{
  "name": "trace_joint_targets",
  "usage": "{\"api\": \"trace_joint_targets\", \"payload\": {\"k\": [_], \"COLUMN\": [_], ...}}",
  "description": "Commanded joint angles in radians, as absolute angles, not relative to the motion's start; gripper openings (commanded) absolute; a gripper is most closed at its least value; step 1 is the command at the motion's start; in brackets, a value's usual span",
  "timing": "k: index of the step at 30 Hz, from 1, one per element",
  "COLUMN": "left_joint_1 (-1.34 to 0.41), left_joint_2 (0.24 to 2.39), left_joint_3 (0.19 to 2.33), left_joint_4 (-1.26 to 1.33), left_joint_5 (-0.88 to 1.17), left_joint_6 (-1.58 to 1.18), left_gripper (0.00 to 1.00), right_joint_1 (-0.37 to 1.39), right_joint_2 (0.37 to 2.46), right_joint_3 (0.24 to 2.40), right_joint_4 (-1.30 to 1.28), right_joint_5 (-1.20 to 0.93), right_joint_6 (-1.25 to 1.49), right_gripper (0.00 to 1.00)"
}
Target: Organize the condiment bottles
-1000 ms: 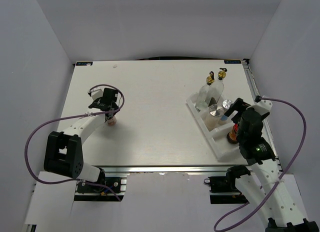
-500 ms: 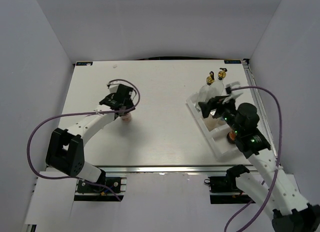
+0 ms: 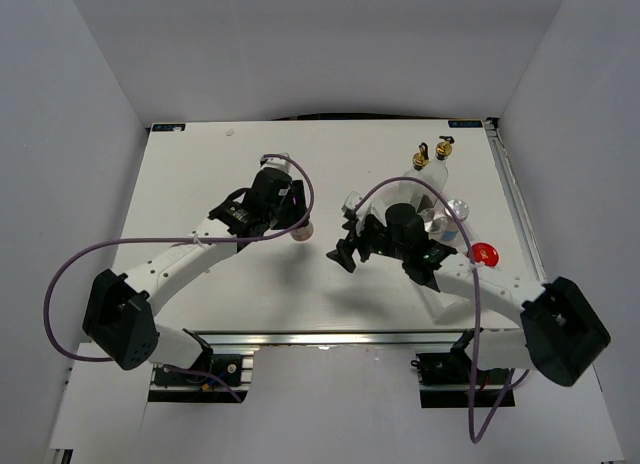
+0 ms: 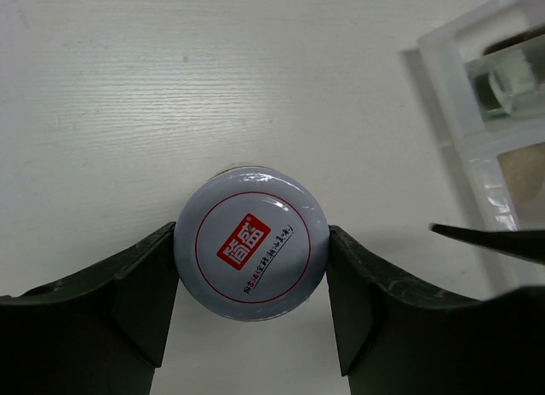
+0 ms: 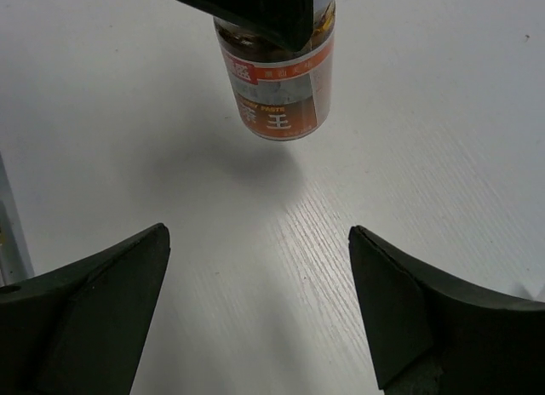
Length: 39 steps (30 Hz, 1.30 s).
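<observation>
My left gripper (image 3: 297, 222) is shut on the small white-lidded jar (image 3: 303, 231) near the table's middle. In the left wrist view the jar's white lid with a red logo (image 4: 251, 242) sits tight between both fingers (image 4: 128, 293). My right gripper (image 3: 350, 247) is open and empty just right of the jar. In the right wrist view the orange-labelled jar (image 5: 277, 80) hangs ahead of that open gripper (image 5: 260, 301). Two tall glass bottles (image 3: 420, 166) (image 3: 443, 149), silver-capped shakers (image 3: 455, 209) and the red-lidded jar (image 3: 484, 253) stand at the right.
The white compartmented tray (image 3: 470, 230) lies at the right, partly under my right arm; its corner shows in the left wrist view (image 4: 443, 71). A tip of the right gripper's finger (image 4: 490, 239) pokes into that view. Purple cables loop over both arms.
My left gripper has carried the white-lidded jar rightward from the left side to the table's middle. My right arm has swung left off the tray and now faces the jar, open.
</observation>
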<state>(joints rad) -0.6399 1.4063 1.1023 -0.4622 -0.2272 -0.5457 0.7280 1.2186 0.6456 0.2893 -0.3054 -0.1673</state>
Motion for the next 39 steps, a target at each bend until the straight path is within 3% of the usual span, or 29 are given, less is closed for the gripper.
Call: {"api": "trace_joint_targets", "payload": {"k": [1,8,18,24,28,30,31,34,39], "left_joint_1": [-0.657,-0.666,-0.675,-0.675,-0.673,-0.675,-0.675,-0.675,-0.673], "left_joint_2": [1.308,1.295,1.281,1.275,1.259,1.252,1.25,1.247,1.243], "left_joint_3": [1.117,1.112,1.108,1.117,1.112,1.114,1.115,1.123,1.121], "left_joint_4": [-0.348,-0.365,-0.396,-0.41,-0.396,-0.391,-0.391,-0.397,-0.402], "left_joint_5": [-0.189,-0.216,-0.206,-0.202,-0.203,-0.202,-0.202,-0.201,-0.199], "left_joint_6": [-0.552,-0.568,-0.58,-0.578,-0.586,-0.586,-0.587,-0.588,-0.595], "left_gripper": [0.0,0.0,0.0,0.0,0.0,0.0,0.0,0.0,0.0], "right_joint_1": [0.735,0.772,0.79,0.793,0.792,0.793,0.793,0.793,0.796], "right_joint_2": [1.293,1.523,1.698,1.741,1.73,1.732,1.735,1.744,1.778], "right_joint_3": [0.673,0.742,0.848,0.873,0.861,0.862,0.871,0.877,0.923], "right_joint_4": [0.565,0.806,1.052,1.114,1.118,1.109,1.091,1.089,1.071], "right_joint_5": [-0.382,-0.403,-0.417,-0.414,-0.406,-0.438,-0.448,-0.469,-0.499], "right_joint_6": [-0.17,-0.169,-0.081,-0.032,-0.025,-0.023,-0.023,-0.026,-0.025], "right_gripper": [0.89,0.89,0.89,0.78,0.56,0.59,0.68,0.82,0.83]}}
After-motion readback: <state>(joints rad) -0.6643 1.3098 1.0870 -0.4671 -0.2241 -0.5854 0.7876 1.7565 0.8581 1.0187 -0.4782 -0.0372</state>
